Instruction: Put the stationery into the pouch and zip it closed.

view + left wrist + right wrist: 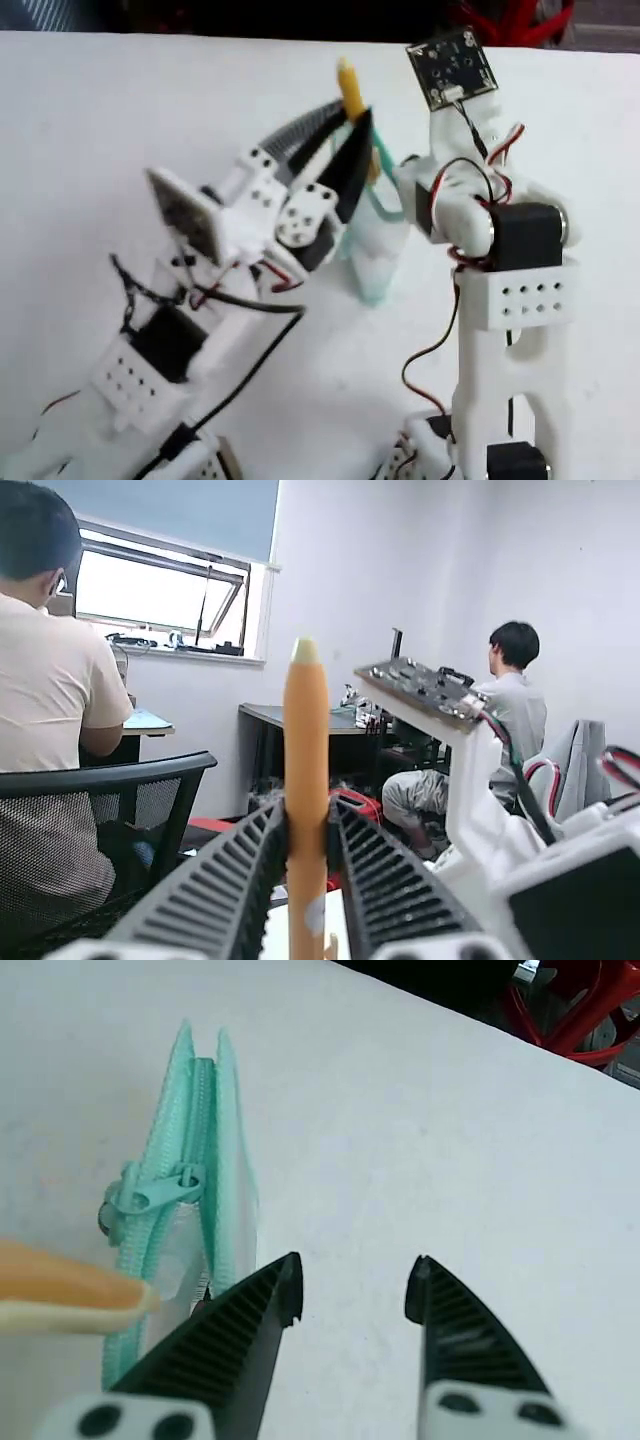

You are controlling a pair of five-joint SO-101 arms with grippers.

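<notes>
My left gripper [345, 122] is shut on an orange pen [349, 85], which stands up between the ribbed black fingers [240, 880]. The pen [306, 770] is gripped near its middle, above the mint-green pouch [377, 258]. The pouch [225, 1150] stands on its edge on the white table with its zipper side up and the zipper pull [150, 1188] partway along. The pen's end [70, 1282] hangs over the zipper line. My right gripper [350, 1285] is open with nothing in it, right beside the pouch, one finger [235, 1325] next to the pouch's side.
The two arms are close together over the pouch; the right arm's camera board [420, 685] stands just beside the held pen. The white table [90, 120] stretches bare to the far left. A red frame [510, 20] sits past the table's far edge.
</notes>
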